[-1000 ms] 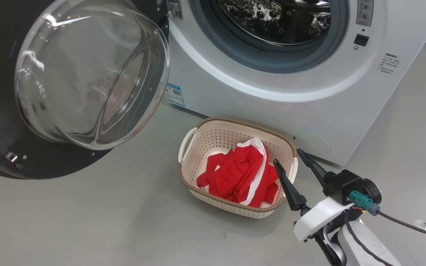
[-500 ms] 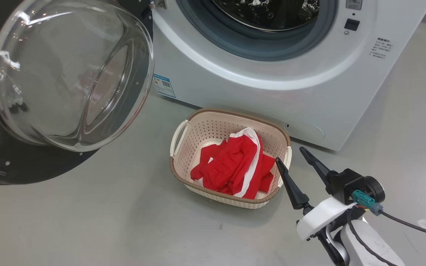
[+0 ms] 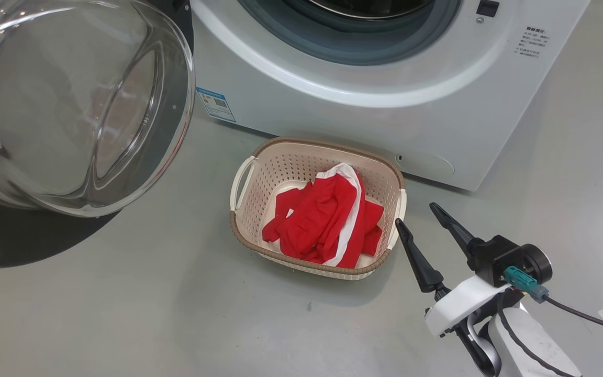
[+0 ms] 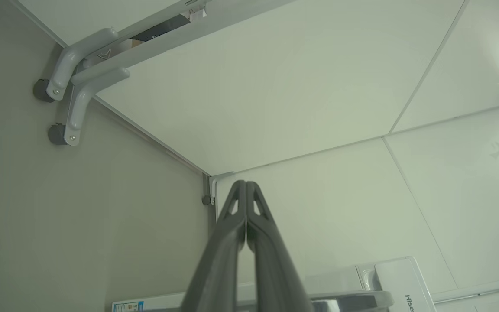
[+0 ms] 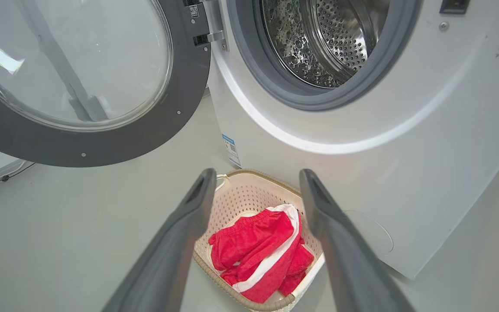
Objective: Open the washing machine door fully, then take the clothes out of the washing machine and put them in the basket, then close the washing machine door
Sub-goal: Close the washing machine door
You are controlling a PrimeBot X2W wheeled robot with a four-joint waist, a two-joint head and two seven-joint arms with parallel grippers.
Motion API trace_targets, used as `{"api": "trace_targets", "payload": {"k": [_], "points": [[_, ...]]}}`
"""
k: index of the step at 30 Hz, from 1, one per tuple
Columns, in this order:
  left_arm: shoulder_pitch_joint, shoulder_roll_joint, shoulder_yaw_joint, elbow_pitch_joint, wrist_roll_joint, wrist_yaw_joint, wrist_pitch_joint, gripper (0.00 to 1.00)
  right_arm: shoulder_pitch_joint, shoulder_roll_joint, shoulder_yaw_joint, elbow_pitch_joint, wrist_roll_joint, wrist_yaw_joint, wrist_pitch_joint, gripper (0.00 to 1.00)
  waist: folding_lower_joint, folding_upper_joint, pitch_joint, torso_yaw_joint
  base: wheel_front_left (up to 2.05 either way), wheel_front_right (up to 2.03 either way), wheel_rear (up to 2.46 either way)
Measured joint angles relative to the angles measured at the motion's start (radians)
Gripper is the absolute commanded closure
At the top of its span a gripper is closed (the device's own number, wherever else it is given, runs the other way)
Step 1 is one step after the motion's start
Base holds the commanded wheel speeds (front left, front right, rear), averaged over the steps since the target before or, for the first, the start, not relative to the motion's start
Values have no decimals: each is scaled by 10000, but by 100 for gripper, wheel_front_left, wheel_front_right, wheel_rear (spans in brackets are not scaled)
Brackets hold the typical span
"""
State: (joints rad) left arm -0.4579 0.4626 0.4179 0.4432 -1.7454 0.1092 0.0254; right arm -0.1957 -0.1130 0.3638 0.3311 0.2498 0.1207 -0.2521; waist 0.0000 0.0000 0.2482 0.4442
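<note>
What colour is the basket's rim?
The basket has a brown rim; the head view shows it best.

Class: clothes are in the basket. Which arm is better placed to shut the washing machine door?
Probably left: the washing machine door hangs open on that side; the right gripper sits right of the basket.

The right gripper (image 3: 415, 214) hangs empty with jaws spread wide; the left gripper (image 4: 246, 185) is pressed closed.
</note>
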Motion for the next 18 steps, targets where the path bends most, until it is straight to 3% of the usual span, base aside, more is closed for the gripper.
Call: {"api": "trace_targets", "payload": {"k": [18], "points": [[-350, -86, -573, 443, -322, 19, 759, 100, -25, -163, -81, -100, -44, 0, 0, 0, 0, 0, 417, -165, 0, 0, 0]]}}
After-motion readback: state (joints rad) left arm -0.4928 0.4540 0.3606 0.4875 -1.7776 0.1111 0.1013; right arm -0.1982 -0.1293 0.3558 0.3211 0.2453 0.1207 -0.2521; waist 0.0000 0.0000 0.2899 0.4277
